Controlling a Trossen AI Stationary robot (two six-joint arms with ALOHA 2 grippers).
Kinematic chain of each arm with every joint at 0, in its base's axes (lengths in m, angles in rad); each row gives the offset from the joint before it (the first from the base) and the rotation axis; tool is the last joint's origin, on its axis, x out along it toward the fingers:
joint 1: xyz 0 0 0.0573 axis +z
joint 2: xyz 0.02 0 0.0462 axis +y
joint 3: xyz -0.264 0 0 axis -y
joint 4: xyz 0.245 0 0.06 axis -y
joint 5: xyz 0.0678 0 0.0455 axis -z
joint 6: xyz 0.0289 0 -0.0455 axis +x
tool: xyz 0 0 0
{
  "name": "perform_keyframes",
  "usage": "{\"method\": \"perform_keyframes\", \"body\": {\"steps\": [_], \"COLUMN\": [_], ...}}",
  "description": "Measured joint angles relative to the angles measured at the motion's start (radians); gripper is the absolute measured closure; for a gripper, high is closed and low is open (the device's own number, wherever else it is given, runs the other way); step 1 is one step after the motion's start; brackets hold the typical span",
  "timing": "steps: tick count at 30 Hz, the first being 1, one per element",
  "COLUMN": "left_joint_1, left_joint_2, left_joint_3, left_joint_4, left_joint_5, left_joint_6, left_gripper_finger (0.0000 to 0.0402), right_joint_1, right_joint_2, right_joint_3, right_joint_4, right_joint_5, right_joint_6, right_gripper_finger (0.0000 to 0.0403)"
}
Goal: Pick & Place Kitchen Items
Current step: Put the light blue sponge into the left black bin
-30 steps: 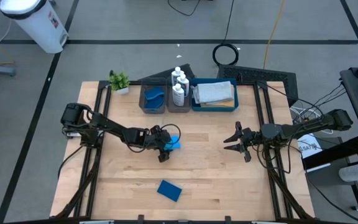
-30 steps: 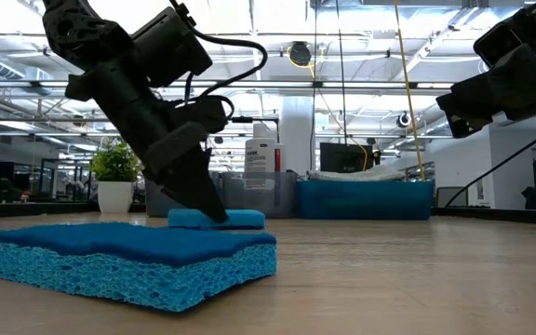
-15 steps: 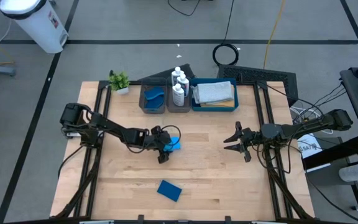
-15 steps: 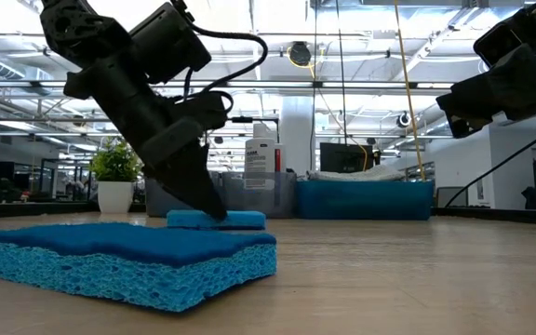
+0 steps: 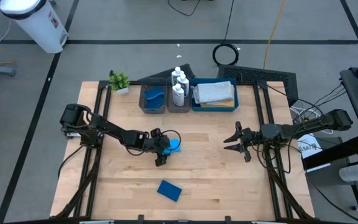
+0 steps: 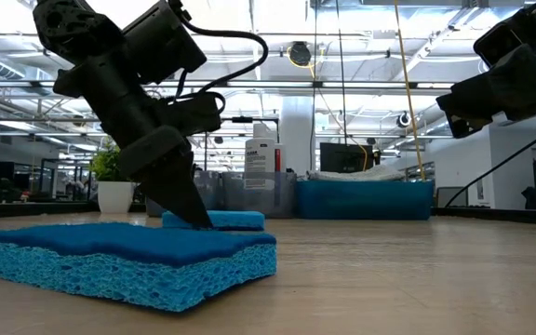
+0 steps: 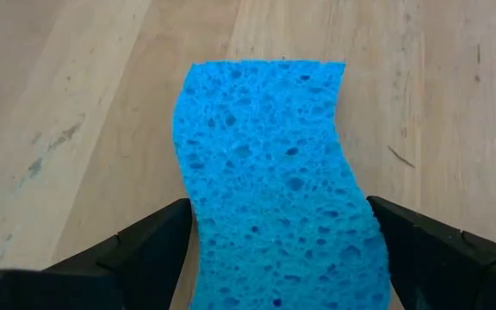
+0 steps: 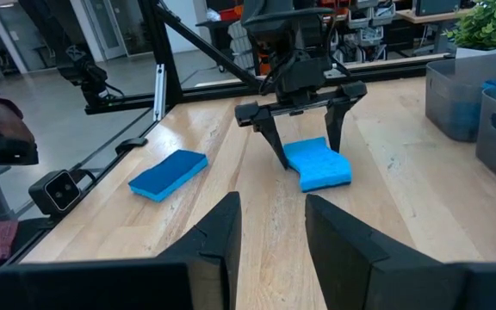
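Already straddling the light-blue sponge point(image 5: 174, 145) mid-desk point(image 5: 210, 180): left gripper point(image 5: 163, 151) spread wide, 1 finger each side, sponge's long axis running straight ahead between them, clearly nearer this arm. Farther right, right gripper point(image 5: 235, 141) hovering well apart, fingers narrowly parted, holding nothing.

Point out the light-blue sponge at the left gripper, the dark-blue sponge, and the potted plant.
light-blue sponge point(image 7: 274, 181): left wrist view, middle of its porous top face.
dark-blue sponge point(image 5: 169, 190): high view, centre of its top.
potted plant point(image 5: 119, 80): high view, on its leaves.
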Motion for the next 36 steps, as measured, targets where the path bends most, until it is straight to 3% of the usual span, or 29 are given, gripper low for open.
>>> {"method": "perform_keyframes", "body": {"steps": [22,28,36], "left_joint_1": [-0.002,-0.006,-0.006], "left_joint_2": [0.001,0.001,0.001], "left_joint_3": [0.0,0.0,0.0], "left_joint_4": [0.011,0.014,0.015], "left_joint_5": [-0.003,-0.078,-0.049], "left_joint_6": [-0.048,-0.052,-0.039], "left_gripper_finger": [0.0053,0.0053,0.0053], "right_joint_1": [0.0,0.0,0.0], "right_joint_2": [0.0,0.0,0.0], "right_joint_3": [0.0,0.0,0.0], "right_joint_4": [0.0,-0.002,-0.006], "right_joint_5": [0.0,0.0,0.0], "right_joint_6": [0.0,0.0,0.0], "right_gripper_finger": [0.0303,0.0303,0.0303]}}
